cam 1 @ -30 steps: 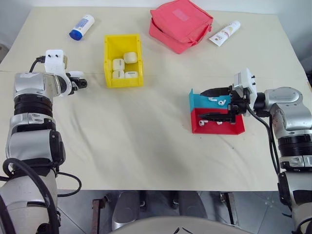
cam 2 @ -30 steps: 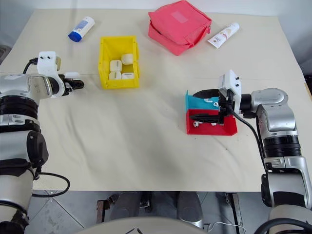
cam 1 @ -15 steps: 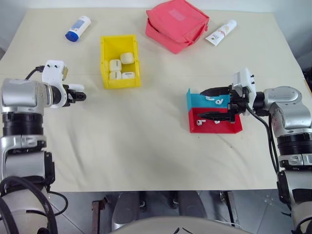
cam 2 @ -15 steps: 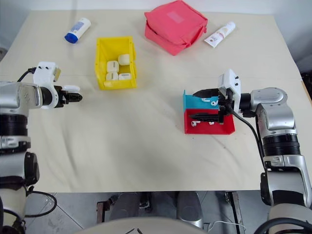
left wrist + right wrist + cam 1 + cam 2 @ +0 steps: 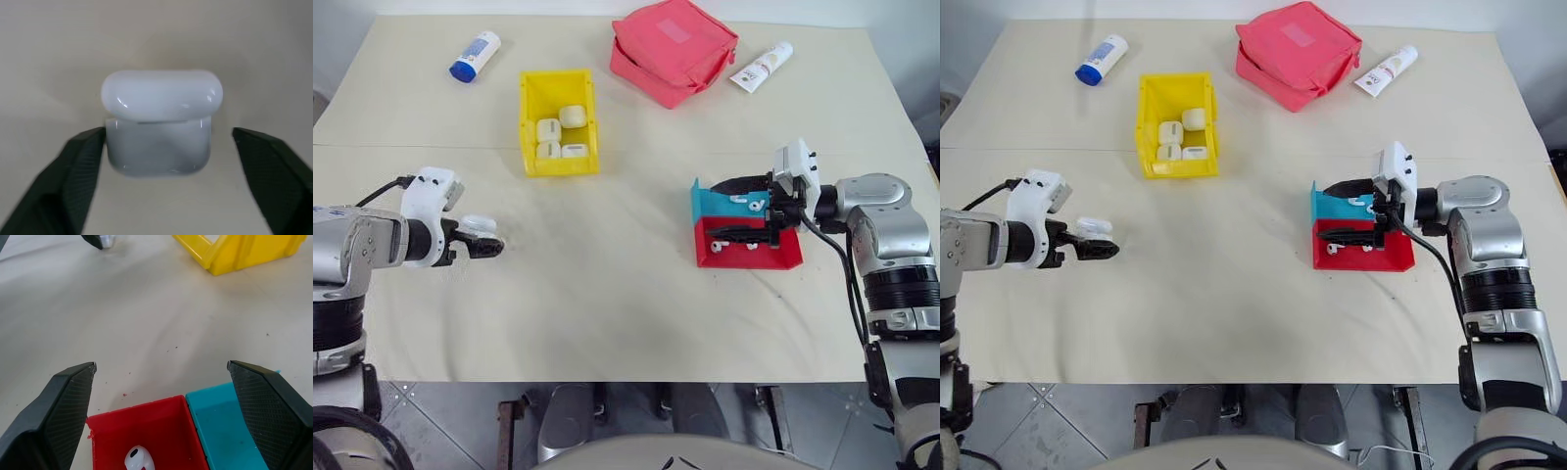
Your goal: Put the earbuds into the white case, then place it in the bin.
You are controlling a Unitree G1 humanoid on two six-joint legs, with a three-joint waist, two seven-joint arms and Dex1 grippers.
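Two grippers show in the head views: the left gripper (image 5: pixel 487 242) at the left edge of the frame, low over the cloth, and the right gripper (image 5: pixel 742 208) at centre right, over the tray (image 5: pixel 781 258). In the left wrist view a white case (image 5: pixel 160 122), lid open, sits on the cloth between the left fingers (image 5: pixel 73 181); one finger seems to touch its side, the other stands apart with a clear gap, so the jaws are spread and nothing is clamped. From the head views the case (image 5: pixel 1093 226) is half hidden by that gripper, only a pale sliver showing. The right jaws stand wide apart too, empty, one finger over the blue half of the tray and one over the red half. Earbuds (image 5: pixel 750 204) lie in both halves — small white shapes, partly covered by the fingers, so their count is hard to make out; the right wrist view cuts one earbud (image 5: pixel 137 458) off at the frame's lower edge. The bin (image 5: pixel 535 163) stands in the upper left, well apart from both grippers, with four white cases (image 5: pixel 562 134) inside. At the top lie a bottle (image 5: pixel 476 55), a pink pouch (image 5: pixel 675 49) and a tube (image 5: pixel 762 67).
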